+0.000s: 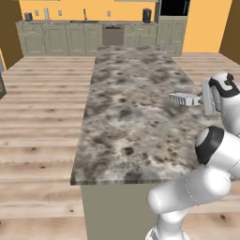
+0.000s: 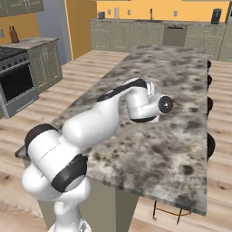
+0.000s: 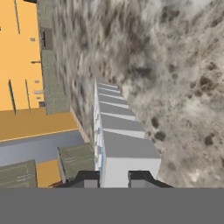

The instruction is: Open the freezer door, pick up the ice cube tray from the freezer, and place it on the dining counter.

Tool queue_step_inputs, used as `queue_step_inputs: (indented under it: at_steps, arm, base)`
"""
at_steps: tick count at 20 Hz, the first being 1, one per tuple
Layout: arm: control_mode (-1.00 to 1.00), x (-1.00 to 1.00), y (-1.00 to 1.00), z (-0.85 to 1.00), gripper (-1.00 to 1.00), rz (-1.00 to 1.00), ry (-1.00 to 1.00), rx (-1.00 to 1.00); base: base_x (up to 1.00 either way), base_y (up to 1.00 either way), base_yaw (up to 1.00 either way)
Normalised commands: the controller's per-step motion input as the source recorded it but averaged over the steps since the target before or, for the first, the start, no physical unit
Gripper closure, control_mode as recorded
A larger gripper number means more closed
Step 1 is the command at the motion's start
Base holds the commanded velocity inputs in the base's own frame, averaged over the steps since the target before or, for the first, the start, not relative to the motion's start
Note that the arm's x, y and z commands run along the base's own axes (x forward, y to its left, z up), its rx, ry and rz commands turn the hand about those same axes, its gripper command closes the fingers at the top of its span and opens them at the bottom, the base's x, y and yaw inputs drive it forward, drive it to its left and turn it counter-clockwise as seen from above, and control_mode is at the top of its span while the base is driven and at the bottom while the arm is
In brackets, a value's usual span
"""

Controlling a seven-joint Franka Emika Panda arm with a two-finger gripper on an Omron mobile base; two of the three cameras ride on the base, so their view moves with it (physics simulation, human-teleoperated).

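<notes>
My gripper (image 3: 114,177) is shut on the ice cube tray (image 3: 116,131), a pale blue-grey strip of square compartments running away from the fingertips. In the left base view the ice cube tray (image 1: 183,98) sticks out leftward from the gripper (image 1: 201,99), low over the right side of the dining counter (image 1: 131,122). I cannot tell whether it touches the granite top. The dining counter (image 2: 181,136) stretches ahead under the arm, and its mottled top (image 3: 183,87) lies behind the tray. The freezer and its door are out of view.
Grey-green wall cabinets (image 1: 70,37) with a dishwasher (image 1: 113,35) line the far wall. A stove (image 2: 16,72) stands at the left. Dark stools (image 2: 210,145) sit along the island's right edge. Wooden floor surrounds the island.
</notes>
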Motion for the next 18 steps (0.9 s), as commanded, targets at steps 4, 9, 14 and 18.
queue_step_inputs:
  at_steps: [4, 9, 14, 18]
  arm:
    - [-1.00, 0.06, 0.00, -0.50, 1.00, 0.00, 0.00, 0.00]
    - [-1.00, 0.00, 0.00, -0.42, 1.00, 0.00, 0.00, 0.00]
    - [-1.00, 0.00, 0.00, -0.32, 1.00, 0.00, 0.00, 0.00]
    - [-1.00, 0.00, 0.00, -0.27, 1.00, 0.00, 0.00, 0.00]
  base:
    - [0.00, 0.00, 0.00]
    - [0.00, 0.00, 0.00]
    - [0.00, 0.00, 0.00]
    - [0.00, 0.00, 0.00]
